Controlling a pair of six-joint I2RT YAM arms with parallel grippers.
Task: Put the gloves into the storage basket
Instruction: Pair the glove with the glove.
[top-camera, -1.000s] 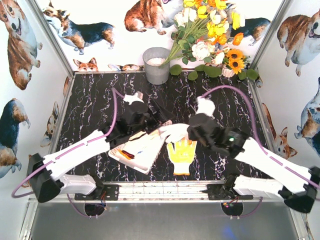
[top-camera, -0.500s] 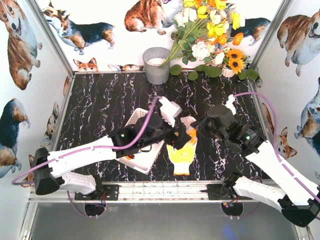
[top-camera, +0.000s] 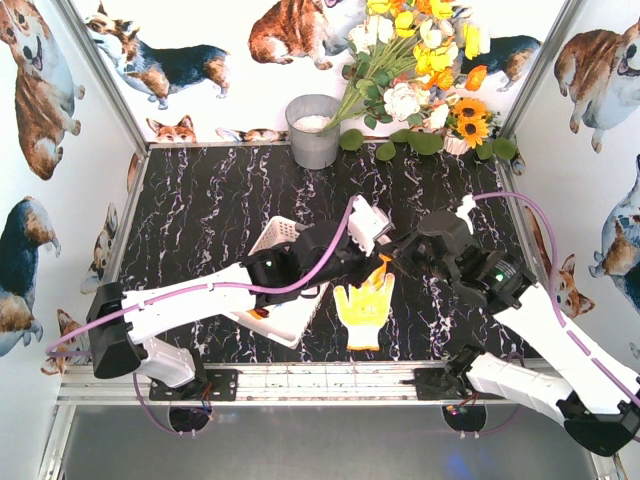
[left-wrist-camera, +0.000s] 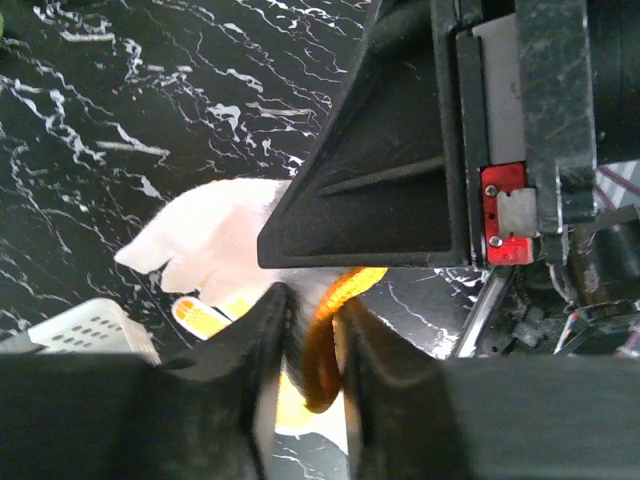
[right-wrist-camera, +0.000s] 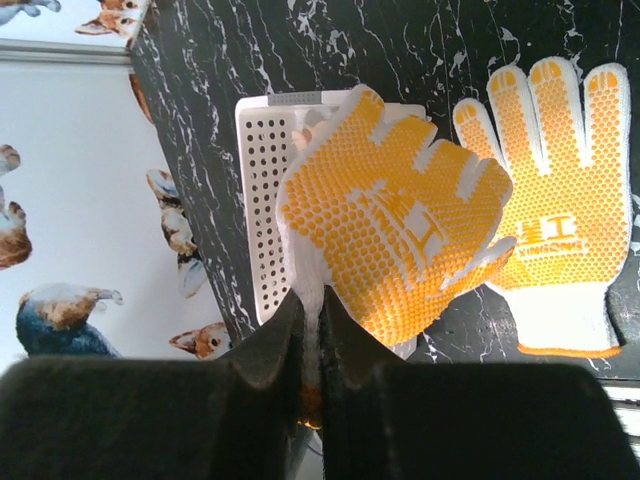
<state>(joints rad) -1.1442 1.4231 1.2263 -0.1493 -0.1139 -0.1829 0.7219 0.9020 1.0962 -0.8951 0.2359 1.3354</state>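
Observation:
A glove with a yellow dotted palm (right-wrist-camera: 400, 230) hangs above the table between both grippers. My right gripper (right-wrist-camera: 312, 300) (top-camera: 402, 258) is shut on its white cuff. My left gripper (left-wrist-camera: 315, 310) (top-camera: 372, 262) is shut on the orange cuff trim (left-wrist-camera: 322, 345) of the same glove (left-wrist-camera: 215, 240). A second glove (top-camera: 363, 312) (right-wrist-camera: 550, 220) lies flat, palm up, on the black marble table. The white storage basket (top-camera: 288, 322) (right-wrist-camera: 262, 190) sits to the left of it, partly hidden under my left arm; its corner (left-wrist-camera: 90, 325) shows in the left wrist view.
A grey metal bucket (top-camera: 314, 130) stands at the back of the table, with a bunch of flowers (top-camera: 420, 70) leaning beside it. Dog-print walls close in the left, right and back sides.
My left arm has swung right from over the basket to the hanging glove and has shut on its orange cuff. The right gripper moved up a little, still holding that glove.

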